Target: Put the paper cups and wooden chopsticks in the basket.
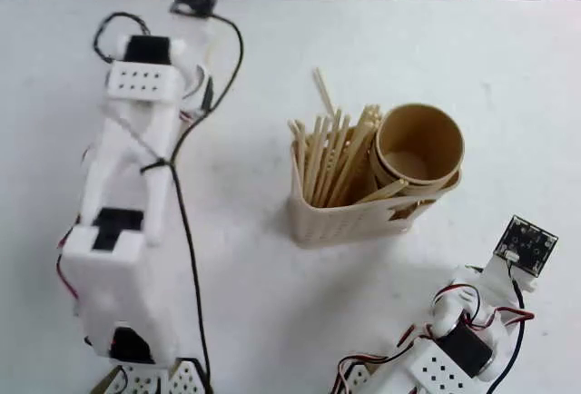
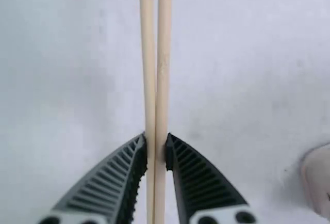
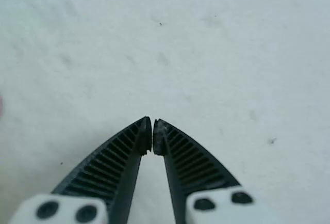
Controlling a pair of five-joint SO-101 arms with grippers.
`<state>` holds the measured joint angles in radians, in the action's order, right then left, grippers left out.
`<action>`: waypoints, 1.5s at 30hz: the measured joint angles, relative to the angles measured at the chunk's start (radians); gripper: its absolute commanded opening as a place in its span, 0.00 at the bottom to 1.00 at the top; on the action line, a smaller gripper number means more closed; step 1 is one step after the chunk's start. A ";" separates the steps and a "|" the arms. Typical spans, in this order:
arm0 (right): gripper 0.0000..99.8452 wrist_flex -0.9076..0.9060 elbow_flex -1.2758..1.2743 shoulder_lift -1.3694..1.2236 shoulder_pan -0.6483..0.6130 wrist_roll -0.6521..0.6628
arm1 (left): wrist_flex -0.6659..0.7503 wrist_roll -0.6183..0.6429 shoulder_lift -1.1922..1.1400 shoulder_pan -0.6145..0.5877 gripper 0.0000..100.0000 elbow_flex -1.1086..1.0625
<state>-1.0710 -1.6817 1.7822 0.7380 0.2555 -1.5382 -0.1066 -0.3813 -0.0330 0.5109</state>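
My left gripper (image 2: 156, 144) is shut on a pair of wooden chopsticks (image 2: 147, 53), which run straight out from its fingers over the white table. The left arm (image 1: 127, 194) stretches along the table's left side. A cream basket (image 1: 363, 220) stands mid-table with several chopsticks (image 1: 329, 158) leaning in its left half and stacked paper cups (image 1: 419, 144) in its right half. One chopstick (image 1: 322, 91) pokes out beyond the basket's far side. My right gripper (image 3: 152, 126) is shut on nothing above bare table; its arm (image 1: 472, 339) sits at the front right.
Black cables (image 1: 186, 221) trail along the table beside the left arm. Open white table (image 1: 272, 321) lies between the arms in front of the basket, and more stretches to the far right (image 1: 517, 76).
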 measured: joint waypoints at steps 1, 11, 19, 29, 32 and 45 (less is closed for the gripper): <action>0.02 0.000 0.000 0.000 0.000 0.000 | -0.003 0.000 0.055 0.002 0.02 0.000; 0.02 0.000 0.000 0.000 0.000 0.000 | -0.028 0.000 0.615 0.281 0.02 0.000; 0.02 0.000 0.000 0.000 0.000 0.000 | 0.157 -0.002 0.736 0.554 0.02 -0.002; 0.02 0.000 0.000 0.000 0.000 0.000 | 0.431 -0.002 0.736 0.807 0.02 -0.222; 0.02 0.000 0.000 0.000 0.000 0.000 | 0.470 -0.002 0.736 0.822 0.02 -0.284; 0.02 0.000 0.000 0.000 0.000 0.000 | 0.729 -0.002 1.000 0.818 0.03 -0.752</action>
<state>-1.0710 -1.6817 1.7822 0.7380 0.2555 -0.8094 -0.1082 0.6191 0.7848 -0.2409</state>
